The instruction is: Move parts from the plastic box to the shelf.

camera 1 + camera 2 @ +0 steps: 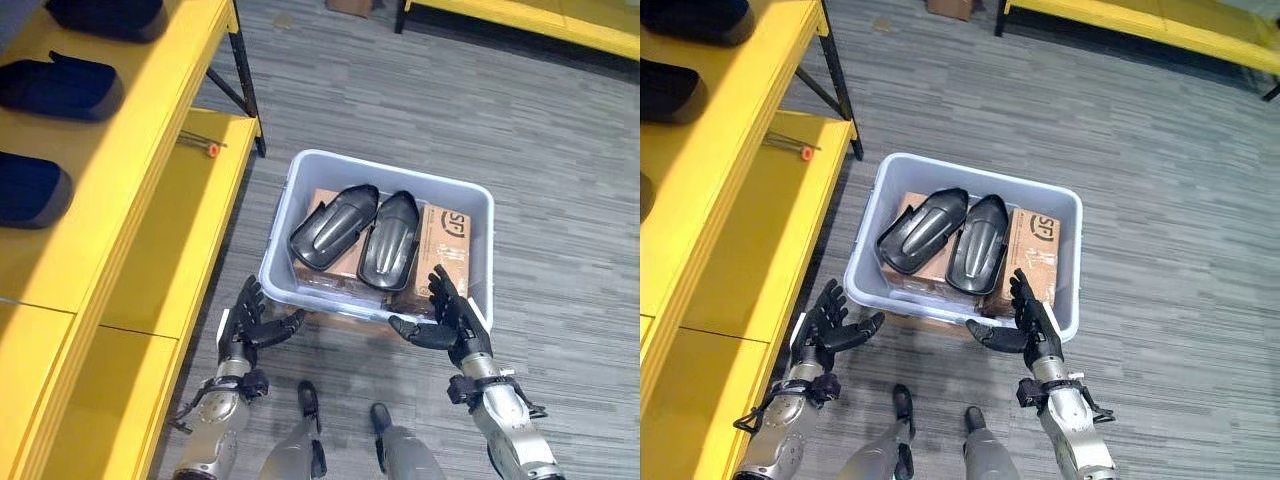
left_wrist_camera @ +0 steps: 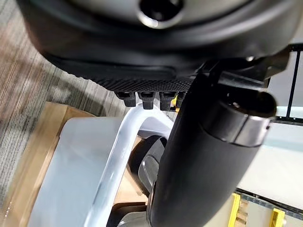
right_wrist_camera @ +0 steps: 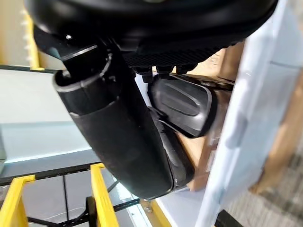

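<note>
Left hand point(image 1: 243, 322), right hand point(image 1: 447, 322) spread apart, empty, flanking box point(image 1: 300, 172) near edge, likely reaching for 2 parts point(image 1: 333, 226)

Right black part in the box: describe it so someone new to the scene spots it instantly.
Start at the pale grey plastic box on a cardboard box beside the yellow shelf. Two glossy black shell-shaped parts lie side by side on cardboard inside it. The one you want is the right black part, which lies next to the cardboard carton; its twin, the left black part, lies toward the shelf.
</note>
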